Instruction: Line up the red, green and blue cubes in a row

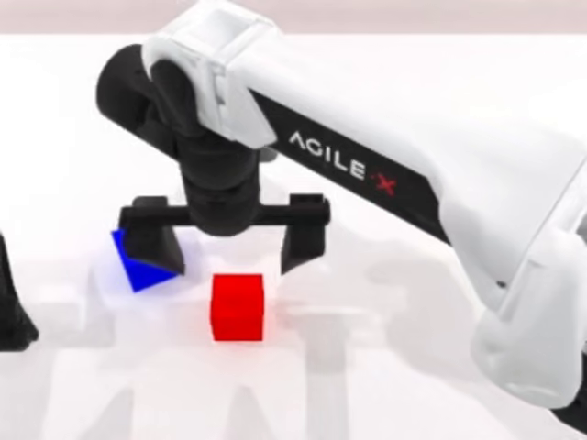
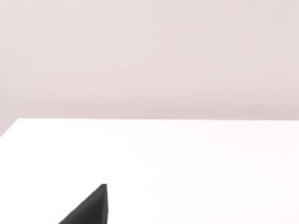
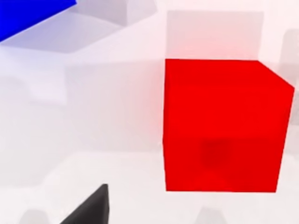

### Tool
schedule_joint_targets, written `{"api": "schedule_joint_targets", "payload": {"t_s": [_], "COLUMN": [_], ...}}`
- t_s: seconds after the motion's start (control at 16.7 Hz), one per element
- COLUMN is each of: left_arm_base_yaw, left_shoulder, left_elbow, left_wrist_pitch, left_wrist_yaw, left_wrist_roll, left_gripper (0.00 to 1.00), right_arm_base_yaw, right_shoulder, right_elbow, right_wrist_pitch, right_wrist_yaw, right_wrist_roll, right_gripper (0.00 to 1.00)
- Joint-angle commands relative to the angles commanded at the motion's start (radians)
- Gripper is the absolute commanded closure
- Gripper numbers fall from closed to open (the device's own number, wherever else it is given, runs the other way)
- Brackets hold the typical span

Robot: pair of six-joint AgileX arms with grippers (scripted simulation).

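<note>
My right arm (image 1: 431,174), the white AgileX limb that fills most of the top view, reaches in from the right across the white bench (image 1: 385,385) and hangs its black right end effector (image 1: 225,247) just behind the cubes. Its two fingers stand wide apart and grip nothing; one finger (image 1: 154,246) overlaps the blue cube as seen from above, the other stands just behind the red cube's far right corner.

The red cube (image 1: 238,307) sits near the middle of the bench, square to the top view, and looms large in the right wrist view, free of any contact. The blue cube (image 1: 138,268) lies just to its left and a little farther back, turned at an angle and partly hidden under the finger. No green cube shows in any view; it may be hidden beneath the arm, but I cannot tell.

My left arm stays parked at the left edge, only a dark sliver of it (image 1: 11,312) showing; its wrist view shows bare bench and I cannot tell how its end effector stands.

I judge the row as not yet formed, with the right arm between grasps. The next move, as I read it, takes the open fingers back and to the right, away from the red and blue cubes.
</note>
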Motion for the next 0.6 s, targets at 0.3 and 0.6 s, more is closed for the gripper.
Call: {"api": "schedule_joint_targets", "payload": {"t_s": [0.3,0.6], "left_arm_base_yaw": [0.000,0.000], "left_shoulder": [0.000,0.000], "left_elbow": [0.000,0.000], "left_wrist_pitch": [0.000,0.000], "left_wrist_yaw": [0.000,0.000], "left_wrist_roll": [0.000,0.000], "left_gripper": [0.00,0.00], "right_arm_base_yaw": [-0.089,-0.264], "right_shoulder": [-0.019,-0.060], "right_elbow": [-0.038,-0.134], "right_wrist_pitch": [0.022,0.061], "right_wrist_yaw": [-0.001,-0.006], "right_wrist_roll": [-0.206,-0.606], "right_gripper": [0.00,0.00]}}
